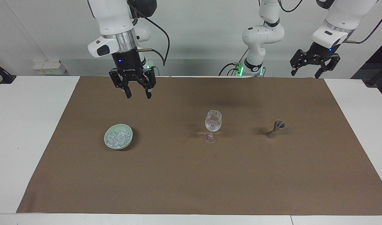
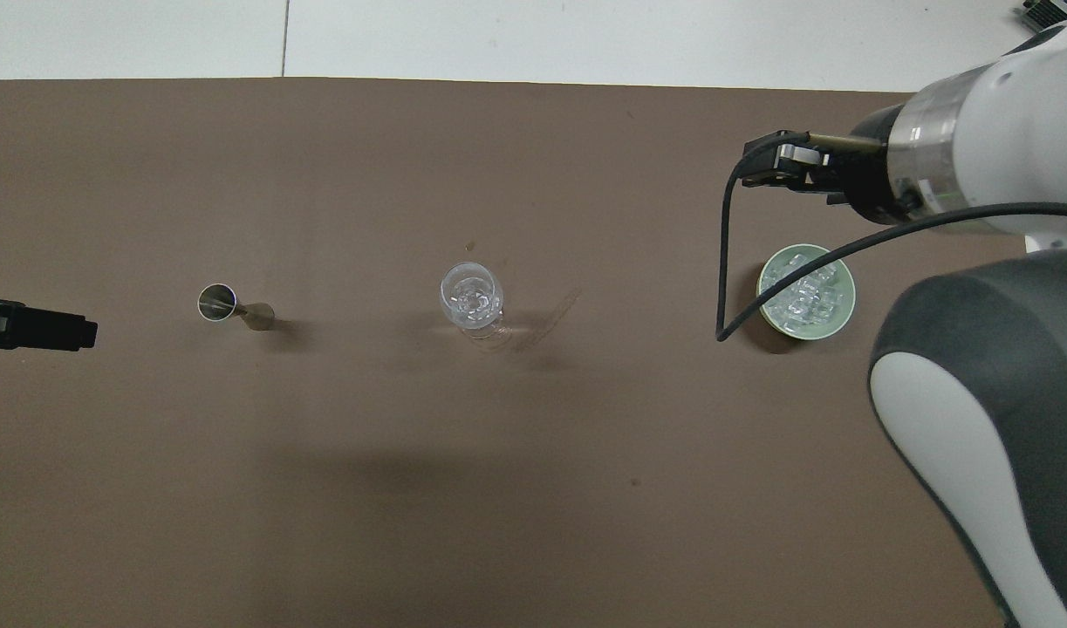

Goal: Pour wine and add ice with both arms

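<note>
A stemmed clear glass stands mid-mat with a few ice cubes in its bowl. More ice is heaped in a pale green bowl toward the right arm's end. My right gripper hangs open and empty, high over the mat close to the bowl. In the overhead view it shows along with its wrist and part of the arm. My left gripper waits open and raised over the left arm's end of the mat. No wine shows in either view.
A small metal jigger sits on the brown mat between the glass and the left arm's end. The right arm's black cable dangles beside the bowl. White table borders the mat.
</note>
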Action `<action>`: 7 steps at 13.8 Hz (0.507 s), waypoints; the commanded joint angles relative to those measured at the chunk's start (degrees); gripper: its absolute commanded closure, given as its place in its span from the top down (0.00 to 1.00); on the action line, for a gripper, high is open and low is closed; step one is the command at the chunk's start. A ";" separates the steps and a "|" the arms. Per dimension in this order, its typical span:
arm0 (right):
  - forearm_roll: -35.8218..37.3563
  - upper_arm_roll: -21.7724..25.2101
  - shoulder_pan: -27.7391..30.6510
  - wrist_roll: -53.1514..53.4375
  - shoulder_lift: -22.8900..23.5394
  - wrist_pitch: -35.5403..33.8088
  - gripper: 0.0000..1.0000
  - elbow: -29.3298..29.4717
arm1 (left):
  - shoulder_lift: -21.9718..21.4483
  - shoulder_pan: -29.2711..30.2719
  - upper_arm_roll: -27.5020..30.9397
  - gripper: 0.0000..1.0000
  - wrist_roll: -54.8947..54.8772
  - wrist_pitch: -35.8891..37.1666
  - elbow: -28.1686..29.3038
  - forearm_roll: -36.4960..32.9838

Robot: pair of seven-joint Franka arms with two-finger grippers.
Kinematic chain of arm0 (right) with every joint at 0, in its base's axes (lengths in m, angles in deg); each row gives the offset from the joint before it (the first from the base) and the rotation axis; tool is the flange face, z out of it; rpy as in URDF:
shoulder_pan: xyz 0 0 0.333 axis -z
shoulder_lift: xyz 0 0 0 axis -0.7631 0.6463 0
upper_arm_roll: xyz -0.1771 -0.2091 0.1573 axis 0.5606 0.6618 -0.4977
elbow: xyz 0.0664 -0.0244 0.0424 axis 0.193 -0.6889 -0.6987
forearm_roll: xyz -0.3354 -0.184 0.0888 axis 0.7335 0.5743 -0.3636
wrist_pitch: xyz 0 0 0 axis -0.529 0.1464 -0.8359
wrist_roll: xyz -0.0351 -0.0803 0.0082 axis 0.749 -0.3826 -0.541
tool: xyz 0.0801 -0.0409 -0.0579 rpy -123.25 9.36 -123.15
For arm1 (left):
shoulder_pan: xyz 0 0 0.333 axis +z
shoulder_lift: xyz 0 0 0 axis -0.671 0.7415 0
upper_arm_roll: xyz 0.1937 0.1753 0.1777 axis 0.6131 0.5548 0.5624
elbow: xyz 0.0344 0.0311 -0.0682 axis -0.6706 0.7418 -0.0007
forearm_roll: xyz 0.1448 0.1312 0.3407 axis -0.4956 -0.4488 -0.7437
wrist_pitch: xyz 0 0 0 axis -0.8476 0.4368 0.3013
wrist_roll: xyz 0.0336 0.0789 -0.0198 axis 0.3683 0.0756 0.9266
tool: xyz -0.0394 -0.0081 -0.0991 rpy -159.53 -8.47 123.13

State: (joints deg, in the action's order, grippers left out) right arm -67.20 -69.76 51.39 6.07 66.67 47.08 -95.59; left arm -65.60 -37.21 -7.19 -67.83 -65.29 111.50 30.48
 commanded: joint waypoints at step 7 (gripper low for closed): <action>0.92 -0.34 6.08 -12.39 -5.90 -2.66 1.00 -8.81 | -0.29 0.16 0.12 1.00 -0.41 0.48 -0.64 0.50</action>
State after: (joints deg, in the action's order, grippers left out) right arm -67.10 -69.64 55.96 -3.91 65.16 45.04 -99.50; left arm -65.60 -37.21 -7.18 -67.83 -65.29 111.50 30.48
